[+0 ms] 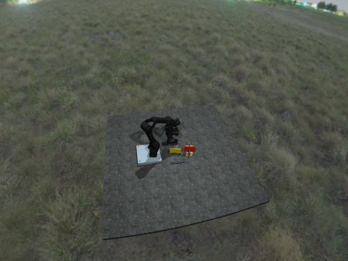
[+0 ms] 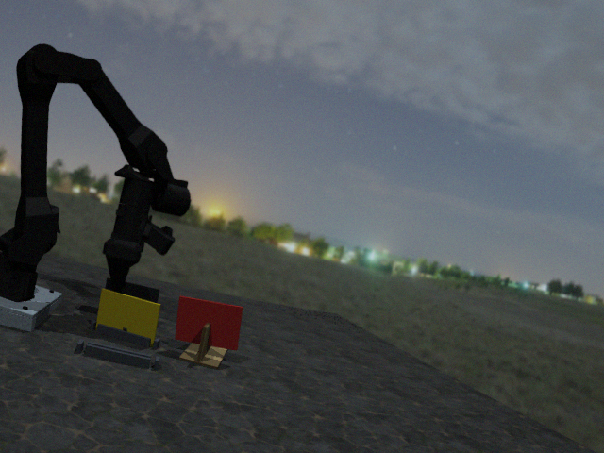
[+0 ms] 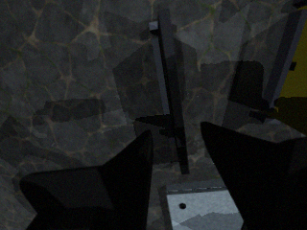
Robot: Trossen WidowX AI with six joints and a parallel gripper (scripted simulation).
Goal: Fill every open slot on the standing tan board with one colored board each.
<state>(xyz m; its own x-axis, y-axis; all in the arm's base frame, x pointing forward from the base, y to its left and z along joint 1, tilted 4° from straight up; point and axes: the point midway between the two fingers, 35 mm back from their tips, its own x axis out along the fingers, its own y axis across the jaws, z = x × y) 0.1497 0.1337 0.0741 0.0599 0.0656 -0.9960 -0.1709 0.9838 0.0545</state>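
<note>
Stone-patterned tabletop [image 1: 182,196] [image 2: 341,390] [image 3: 62,48], black board [image 2: 143,293] [image 3: 173,77] between open jaws.

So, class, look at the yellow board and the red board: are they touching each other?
Apart. The exterior view shows a strip of dark ground between the yellow board and the red board.
</note>
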